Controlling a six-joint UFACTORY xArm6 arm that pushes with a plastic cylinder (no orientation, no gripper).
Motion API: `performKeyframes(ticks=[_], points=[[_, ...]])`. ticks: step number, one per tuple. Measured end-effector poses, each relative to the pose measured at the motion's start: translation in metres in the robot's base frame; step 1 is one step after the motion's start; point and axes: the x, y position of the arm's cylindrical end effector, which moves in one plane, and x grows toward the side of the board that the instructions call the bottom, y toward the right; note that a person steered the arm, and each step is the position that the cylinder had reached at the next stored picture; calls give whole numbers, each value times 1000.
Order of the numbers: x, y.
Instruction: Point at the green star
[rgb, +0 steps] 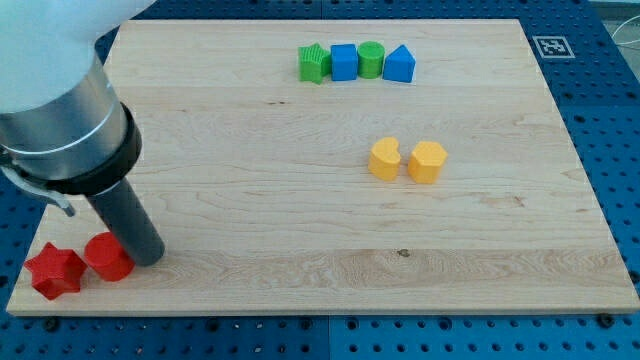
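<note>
My tip (148, 258) sits near the worktop's (300, 220) bottom-left corner, touching or just beside the red cylinder (107, 257), with the red star (54, 271) on that cylinder's far side toward the view's left. There are no jaws to spread or press — the arm ends in a bare rod, holding nothing.

The green star (314, 63) lies well apart from my tip, up and to the view's right, close to the worktop's top edge. It is the leftmost of a row of four touching blocks: right of the green star comes a blue cube (343, 62), then a green cylinder (371, 59), then a blue block (400, 64) with a peaked top.

So the move turns on one long diagonal — from the red cylinder toward the top right. The wood between looks bare; the two yellow blocks (406, 160) lie right of and below the green star, off that line. Coming in from the star's lower left would likely avoid nudging the blue cube.
</note>
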Motion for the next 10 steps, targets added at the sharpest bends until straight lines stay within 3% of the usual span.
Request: performKeyframes(ticks=[2, 5, 7, 8, 9, 10], points=[[-18, -7], [-180, 21], [-222, 27], [-288, 39], [-326, 78], [-338, 131]])
